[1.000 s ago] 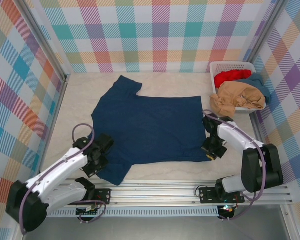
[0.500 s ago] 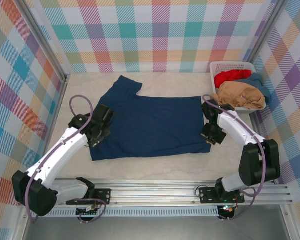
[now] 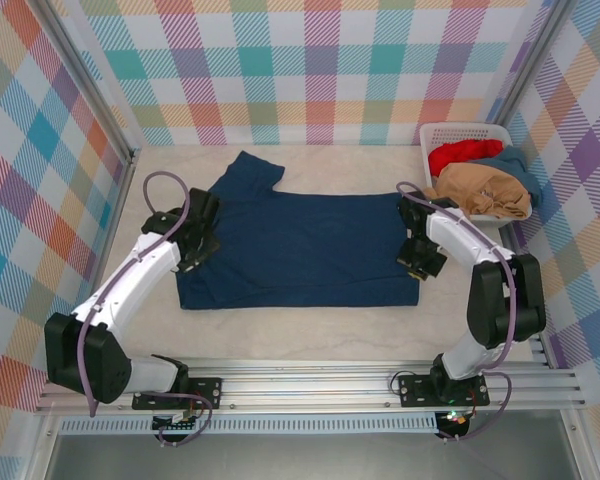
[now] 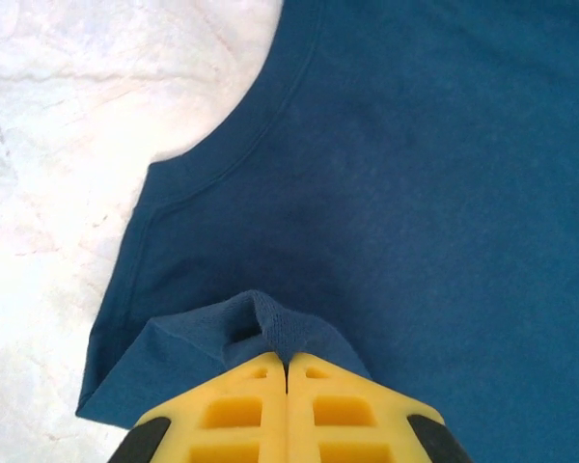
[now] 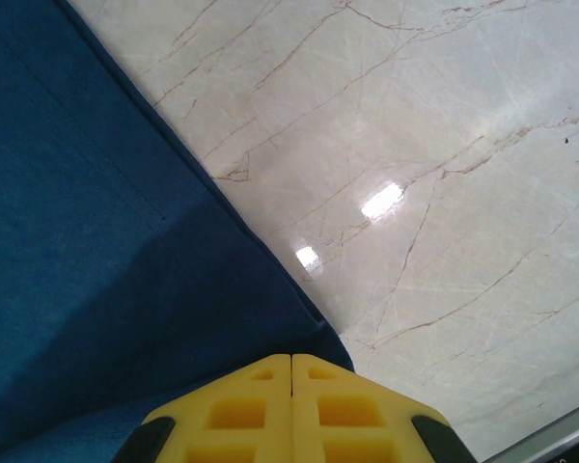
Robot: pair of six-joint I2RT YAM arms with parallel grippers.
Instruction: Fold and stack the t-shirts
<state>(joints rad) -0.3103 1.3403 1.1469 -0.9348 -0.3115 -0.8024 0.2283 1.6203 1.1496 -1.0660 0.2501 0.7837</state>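
So we're mid-fold on the navy t-shirt (image 3: 300, 245), which lies spread in the middle of the surface (image 3: 300, 335). The left pincer (image 3: 195, 240) is clamped shut with a little bunch of navy cloth pinched at its tips (image 4: 288, 362). The right pincer (image 3: 420, 262) is closed too, and from its wrist view (image 5: 291, 359) it looks like it has the shirt's edge right at the corner.

What changed: 1 second back the near edge and near sleeve were sprawled toward the arm bases. Both pincers have since carried that edge away from us, so the shirt now reads as a narrower, tidier band with a straight near edge. We'd say that's the 1st lengthwise fold about laid over. The far sleeve (image 3: 250, 172) sticks out, unfolded.

The red tee (image 3: 465, 152), tan tee (image 3: 480, 192) and teal tee (image 3: 520, 165) are heaped in the basket (image 3: 460, 129), so there's plenty left.
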